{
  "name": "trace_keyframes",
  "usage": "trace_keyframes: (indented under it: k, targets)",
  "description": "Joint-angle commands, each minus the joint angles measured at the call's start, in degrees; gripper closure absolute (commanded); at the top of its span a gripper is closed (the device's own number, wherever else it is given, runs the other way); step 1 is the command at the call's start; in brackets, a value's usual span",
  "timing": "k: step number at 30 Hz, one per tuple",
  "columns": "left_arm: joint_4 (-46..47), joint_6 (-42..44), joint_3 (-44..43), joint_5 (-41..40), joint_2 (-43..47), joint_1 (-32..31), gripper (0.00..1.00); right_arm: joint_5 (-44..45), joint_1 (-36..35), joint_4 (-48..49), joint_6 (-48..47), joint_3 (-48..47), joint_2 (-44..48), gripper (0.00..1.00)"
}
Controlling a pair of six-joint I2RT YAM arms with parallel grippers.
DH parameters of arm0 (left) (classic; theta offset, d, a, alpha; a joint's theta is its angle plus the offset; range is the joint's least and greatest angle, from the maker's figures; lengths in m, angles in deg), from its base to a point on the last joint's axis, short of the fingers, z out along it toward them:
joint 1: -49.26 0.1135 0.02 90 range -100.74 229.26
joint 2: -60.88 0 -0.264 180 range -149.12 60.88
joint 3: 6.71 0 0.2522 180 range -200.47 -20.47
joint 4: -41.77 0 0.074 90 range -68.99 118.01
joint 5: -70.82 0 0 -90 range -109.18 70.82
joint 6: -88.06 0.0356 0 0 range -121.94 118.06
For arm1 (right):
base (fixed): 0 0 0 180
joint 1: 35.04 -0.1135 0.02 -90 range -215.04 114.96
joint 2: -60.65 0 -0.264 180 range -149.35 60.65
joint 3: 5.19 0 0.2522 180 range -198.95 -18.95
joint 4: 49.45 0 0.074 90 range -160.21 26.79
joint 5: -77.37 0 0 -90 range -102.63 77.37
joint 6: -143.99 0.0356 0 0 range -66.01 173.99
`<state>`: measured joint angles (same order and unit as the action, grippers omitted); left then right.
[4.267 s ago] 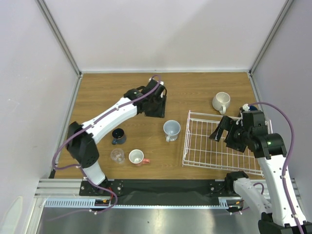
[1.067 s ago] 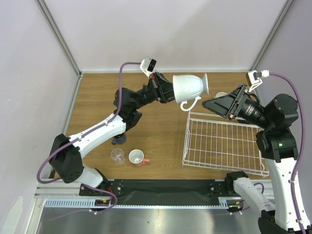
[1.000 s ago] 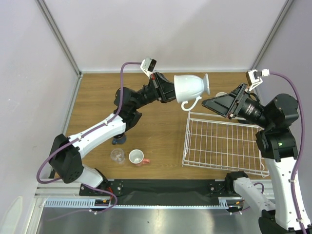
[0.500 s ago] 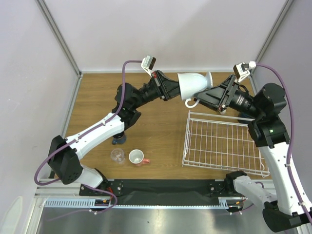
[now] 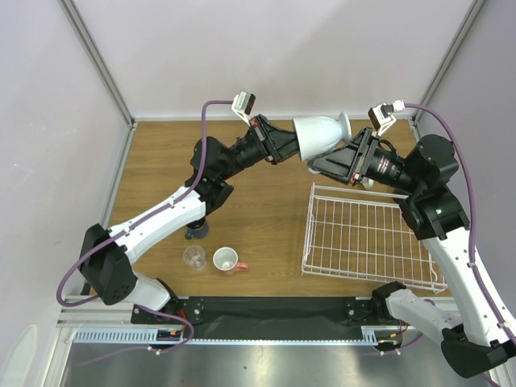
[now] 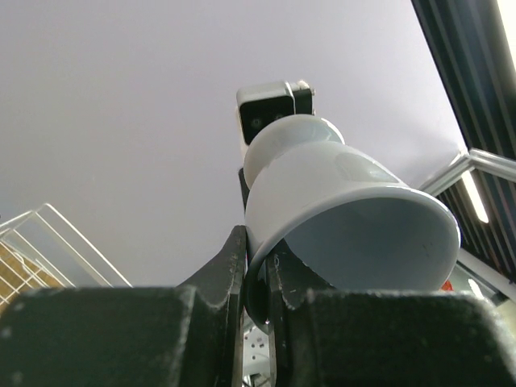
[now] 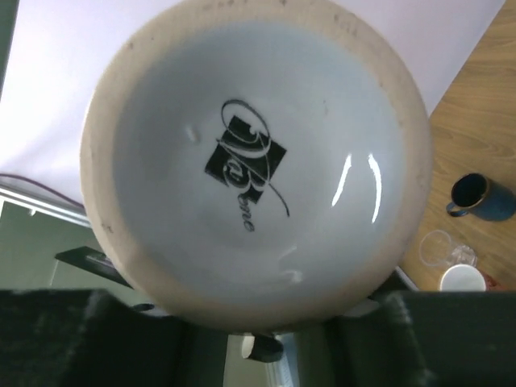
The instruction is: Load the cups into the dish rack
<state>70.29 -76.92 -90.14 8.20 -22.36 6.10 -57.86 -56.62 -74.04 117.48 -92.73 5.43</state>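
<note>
Pale grey-blue mug [image 5: 321,135] hangs on its side in the air over the far part of the table [image 5: 161,161], just beyond the dish rack's [image 5: 310,234] far-left corner, between the 2 grippers. Left gripper [image 5: 289,145] pinches its rim, 1 finger inside and 1 outside. Right gripper [image 5: 326,163] faces the mug's stamped base with its fingers at the handle; whether they press it I cannot tell. A dark blue cup [image 5: 196,226], clear glass [image 5: 193,256] and white cup with a reddish-pink handle [image 5: 227,260] stand on the table's near-left part, outside the rack.
</note>
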Motion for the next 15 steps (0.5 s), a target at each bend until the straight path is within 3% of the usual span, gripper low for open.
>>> trace_keyframes:
  k: [1,4,6,9,10,11,13,15]
  targets:
    - [5.36,-0.69,-1.35,0.31,3.00,-0.53,1.00,1.46,-0.74,1.78,-0.02,-2.25,-0.68,0.77]
    - [4.65,-1.48,-0.82,1.10,3.00,-0.61,1.00,2.69,-0.83,-0.41,-0.73,-2.25,-0.94,1.00]
    - [2.21,-1.31,-0.56,1.36,3.43,-0.53,1.00,3.57,-0.92,-2.25,-1.95,-2.34,-0.94,1.00]
    - [-2.10,0.79,-0.20,2.07,4.92,-0.35,0.56,6.37,-0.83,-7.25,-4.84,-3.03,-0.33,1.00]
    - [-8.29,1.76,-0.29,1.63,5.45,-0.09,0.22,7.08,-0.74,-8.75,-5.64,-3.30,-0.24,1.00]
    - [-12.01,3.07,-0.55,1.45,6.15,0.18,0.08,7.70,-0.65,-9.99,-6.35,-3.65,-0.24,1.00]
    - [-20.96,6.68,-0.47,1.28,8.08,1.93,0.00,10.68,-0.65,-13.50,-8.62,-4.53,0.37,1.00]
    - [-30.19,10.27,-1.08,0.06,9.58,3.42,0.00,13.14,-0.48,-18.58,-10.74,-5.49,0.90,1.00]
